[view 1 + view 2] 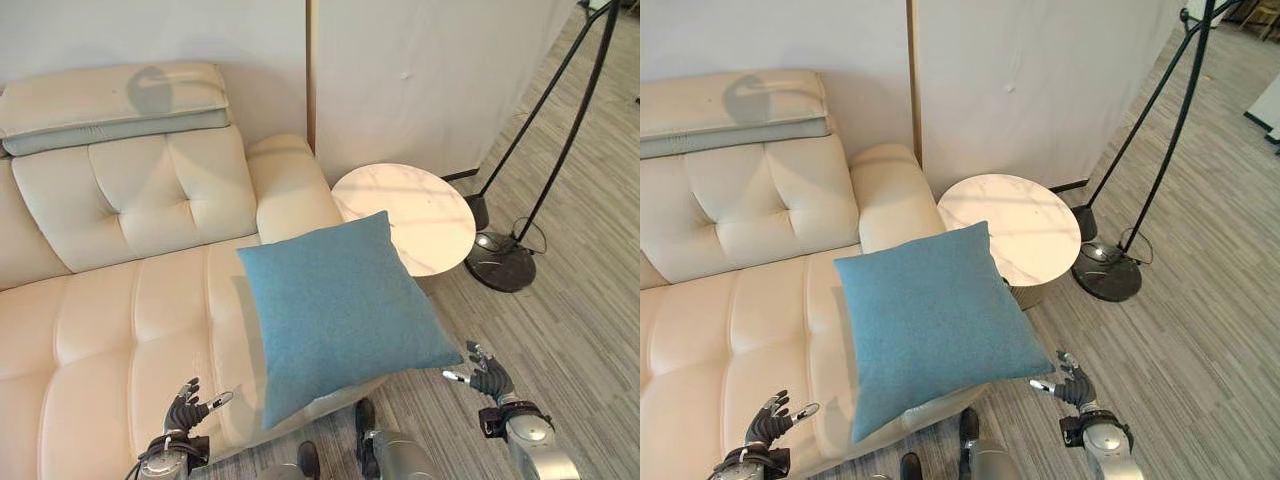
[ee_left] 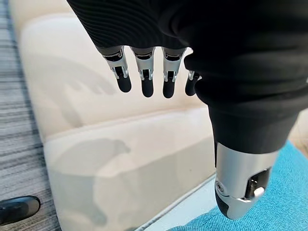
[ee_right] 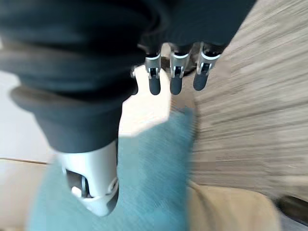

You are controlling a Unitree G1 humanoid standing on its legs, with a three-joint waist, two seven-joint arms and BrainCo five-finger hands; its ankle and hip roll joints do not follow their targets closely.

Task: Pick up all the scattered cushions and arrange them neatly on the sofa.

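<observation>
A: Both hands sit nearest you, low in the head views: left hand [image 1: 185, 408] in front of the sofa [image 1: 120, 300] seat, right hand [image 1: 485, 375] over the floor [image 1: 560, 330] off the blue cushion's [image 1: 340, 310] outer corner. Fingers on both are loosely spread, nothing held.

B: Where's your cushion?

A: Tilted over the sofa's front edge by the armrest, lower corner hanging past the seat. Neither hand touches it. I can't tell whether it's resting or falling. My guess: your hands flank it because they just let go or are about to catch.

B: Anything the wrist views add?

A: Left wrist view shows bare sofa seat under the fingers [image 2: 147, 82] and a blue edge beside the thumb. Right wrist view puts the cushion under that hand. Head views also show the round side table [image 1: 420, 215] and floor lamp [image 1: 515, 255] beyond the sofa's armrest.
</observation>
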